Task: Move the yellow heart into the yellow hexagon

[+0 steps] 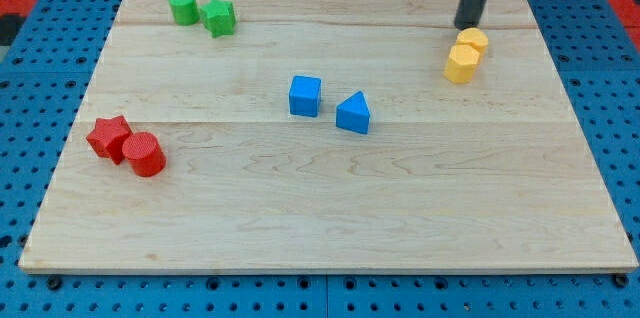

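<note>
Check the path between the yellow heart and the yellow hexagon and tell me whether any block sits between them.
Nothing visible stands between them. The two yellow blocks already sit touching at the view's upper right; the nearer one is the hexagon and the one behind it the heart. My tip rests just above them, with no block in the gap. The blue triangle lies well off to the left.

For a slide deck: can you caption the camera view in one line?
My tip rests just above the touching yellow heart and yellow hexagon at the board's top right.
</note>
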